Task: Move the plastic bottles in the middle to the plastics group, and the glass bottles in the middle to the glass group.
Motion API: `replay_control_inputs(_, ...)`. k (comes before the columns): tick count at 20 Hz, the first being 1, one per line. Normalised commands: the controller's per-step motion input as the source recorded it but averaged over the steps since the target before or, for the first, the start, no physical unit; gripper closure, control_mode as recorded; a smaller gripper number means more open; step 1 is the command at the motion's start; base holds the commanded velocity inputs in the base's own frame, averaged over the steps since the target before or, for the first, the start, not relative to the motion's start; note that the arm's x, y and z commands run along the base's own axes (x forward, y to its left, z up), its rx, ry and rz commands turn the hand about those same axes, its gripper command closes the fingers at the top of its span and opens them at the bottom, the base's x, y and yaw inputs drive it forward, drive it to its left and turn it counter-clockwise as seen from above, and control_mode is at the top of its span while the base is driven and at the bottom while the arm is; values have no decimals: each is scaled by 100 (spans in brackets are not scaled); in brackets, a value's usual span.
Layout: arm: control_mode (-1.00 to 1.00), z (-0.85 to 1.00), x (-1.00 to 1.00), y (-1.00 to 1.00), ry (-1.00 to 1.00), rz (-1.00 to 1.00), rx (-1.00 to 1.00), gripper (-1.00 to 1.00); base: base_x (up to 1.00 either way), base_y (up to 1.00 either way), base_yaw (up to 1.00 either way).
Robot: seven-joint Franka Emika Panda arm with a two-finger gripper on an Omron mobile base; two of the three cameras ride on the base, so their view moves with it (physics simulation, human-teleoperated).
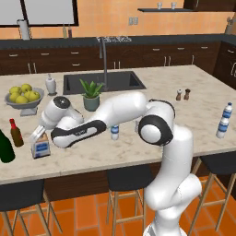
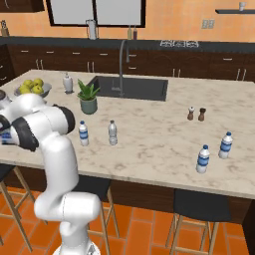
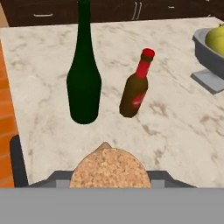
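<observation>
- Cork stopper (image 3: 109, 168) sits nearest the hand camera, tan and round, with the claw (image 1: 38, 135) pinching the square glass bottle (image 1: 41, 147) beneath it.
- From the left base camera that bottle stands upright on the bench (image 1: 152, 92), near its left front edge; blue-and-white label faces out.
- Green wine bottle (image 3: 83, 74) and red-capped sauce bottle (image 3: 136, 87) stand just beyond it, close together but apart.
- Grey fruit bowl (image 1: 25, 99) with yellow-green fruit behind them; white jar (image 1: 50, 85) farther back.
- Mid-bench, near the potted plant (image 2: 88, 98): blue-label water bottle (image 2: 83, 133) and plain greyish bottle (image 2: 113, 133), side by side, apart.
- Far right end: two blue-label water bottles (image 2: 203, 159) (image 2: 225, 145).
- Salt and pepper shakers (image 2: 196, 114) stand between sink (image 2: 132, 87) and those.
</observation>
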Motion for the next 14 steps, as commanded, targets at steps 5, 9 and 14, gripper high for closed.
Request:
replay_control_inputs(5, -100, 0, 1, 35, 4, 0, -7, 100, 0, 0, 0)
replay_control_inputs(9, -100, 0, 13, 11, 2, 0, -7, 100, 0, 0, 0)
replay_control_inputs(14, -100, -11, 3, 0, 0, 0, -1, 100, 0, 0, 0)
